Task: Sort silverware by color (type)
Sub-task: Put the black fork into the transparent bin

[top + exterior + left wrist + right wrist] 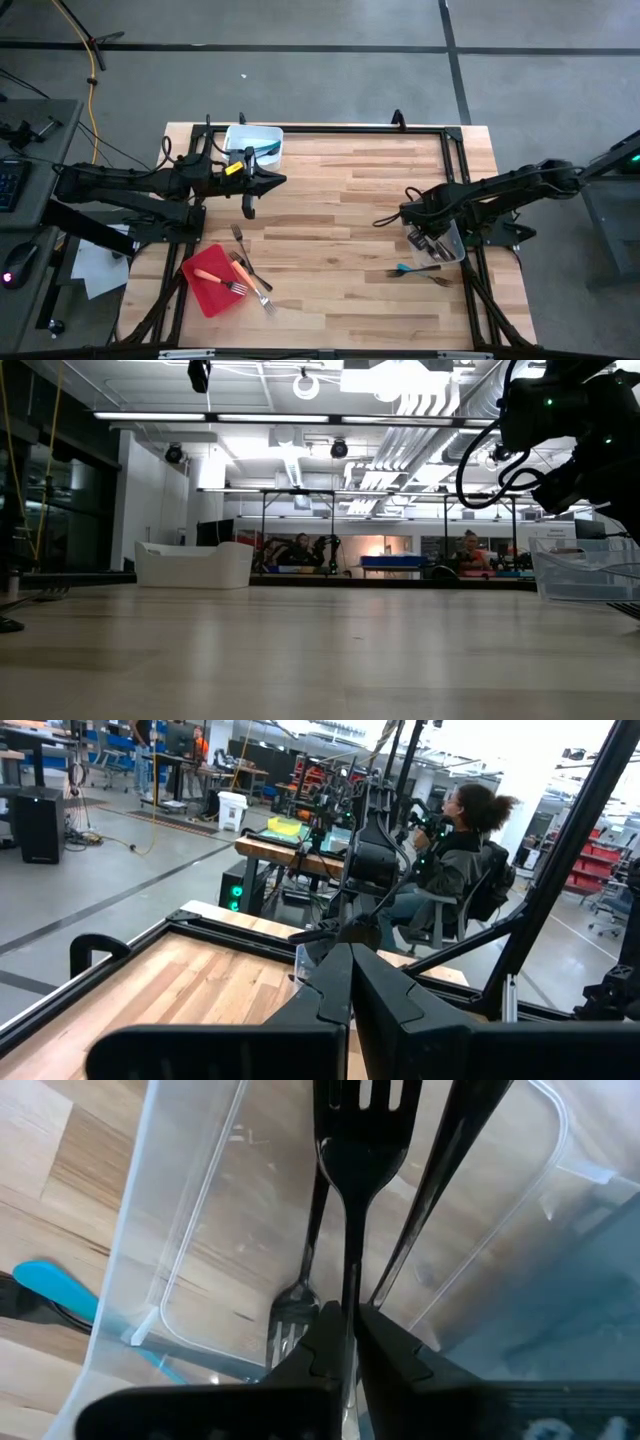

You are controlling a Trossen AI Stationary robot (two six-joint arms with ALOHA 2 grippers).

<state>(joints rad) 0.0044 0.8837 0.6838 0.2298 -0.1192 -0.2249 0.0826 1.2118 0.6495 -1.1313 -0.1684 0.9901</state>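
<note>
My right gripper (347, 1342) points down into a clear tub (452, 243) at the table's right edge and is shut on a dark fork (352, 1200). Two more dark utensils (440, 1190) lie in that tub. On the table just near of the tub lie a teal utensil (404, 268) and a dark fork (432, 276). Orange forks (216, 278) lie on and beside a red tray (203, 293) at the near left, with grey forks (240, 240) beside it. Teal pieces (266, 150) sit in a white tub (240, 133) at the far left. My left gripper (278, 181) hovers shut and level near that tub. My right gripper pinches the dark fork's handle (351, 1292) between its two fingers, coming from above and pointing down, the fingers across the handle. The fork is held roughly level inside the clear tub, tines (365, 1094) sideways; whether the tines touch the tub's floor I cannot tell.
A black frame rail (340, 128) runs round the table's edges. The wooden middle of the table (340, 210) lies between the two arms. People sit at desks in the room beyond the far edge (470, 550).
</note>
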